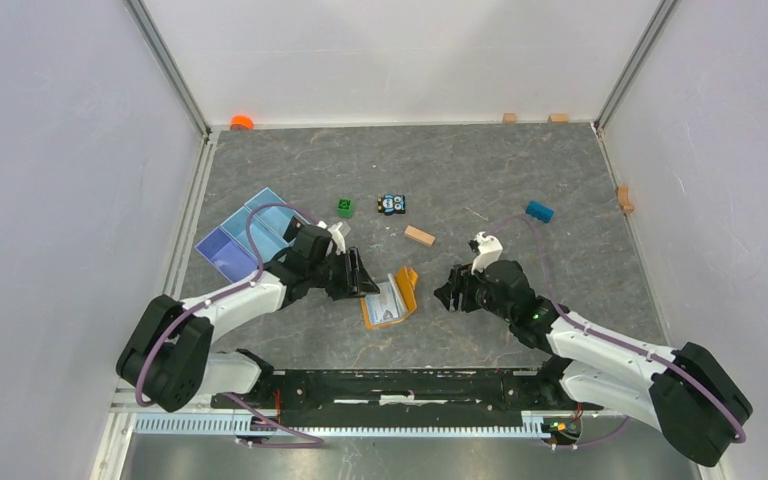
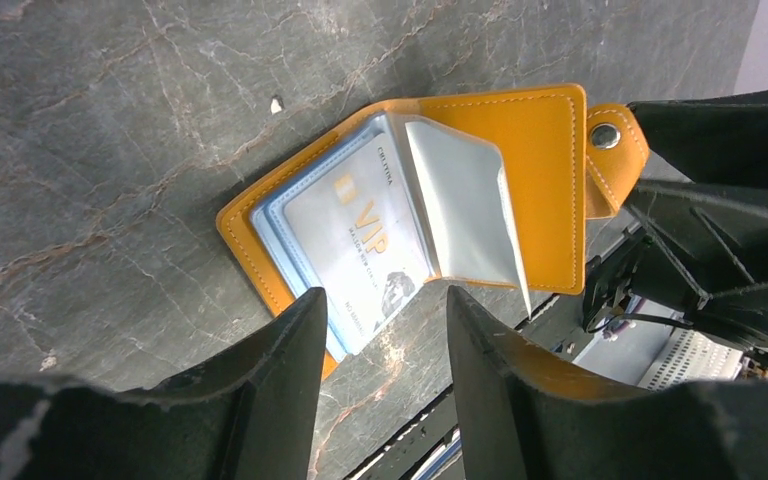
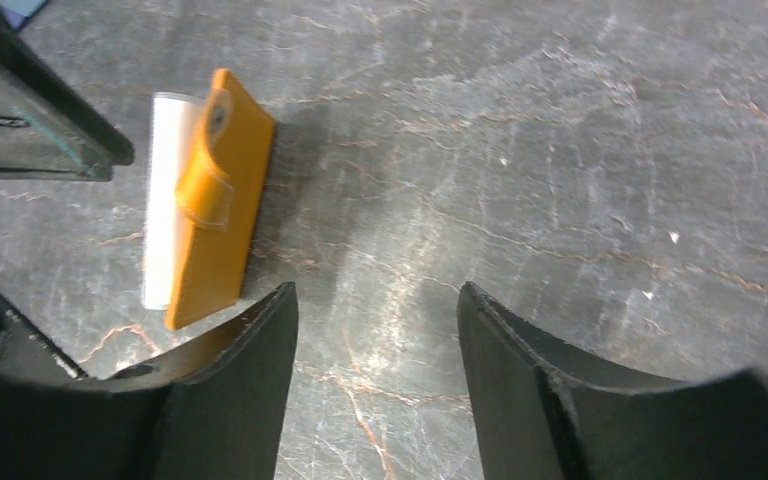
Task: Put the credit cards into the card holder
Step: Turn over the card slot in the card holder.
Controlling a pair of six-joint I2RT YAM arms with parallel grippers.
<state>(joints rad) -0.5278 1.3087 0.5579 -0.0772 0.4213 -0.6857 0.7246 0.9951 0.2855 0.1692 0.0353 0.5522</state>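
**At table centre: card holder lying open, card not fully seated**

Between the two arms, the holder is lying on the grey table with its inside facing up. Its tab-side cover is standing partly raised rather than flat, as the right wrist view is showing. A pale VIP card is sitting under the clear sleeves on the other half. One corner is projecting past the orange edge toward the left gripper. A second pale blue layer is showing behind it. No dark card is appearing in any view, so I cannot tell whether it is inside.

Both tools are carrying nothing. The left gripper is hovering just beside the holder's near edge with its jaws parted. The right gripper is hanging near the raised cover, jaws spread wide.

Risks, in my judgement:
- Nothing is pinning the holder, so a push on the card is likely to skid the whole wallet across the smooth surface.
- One clear sleeve leaf is lifting free, and a finger could catch and fold it.
- Closing the cover now could crease the protruding corner or squeeze the card out.
- With both grippers working close together, a converging move is risking contact.
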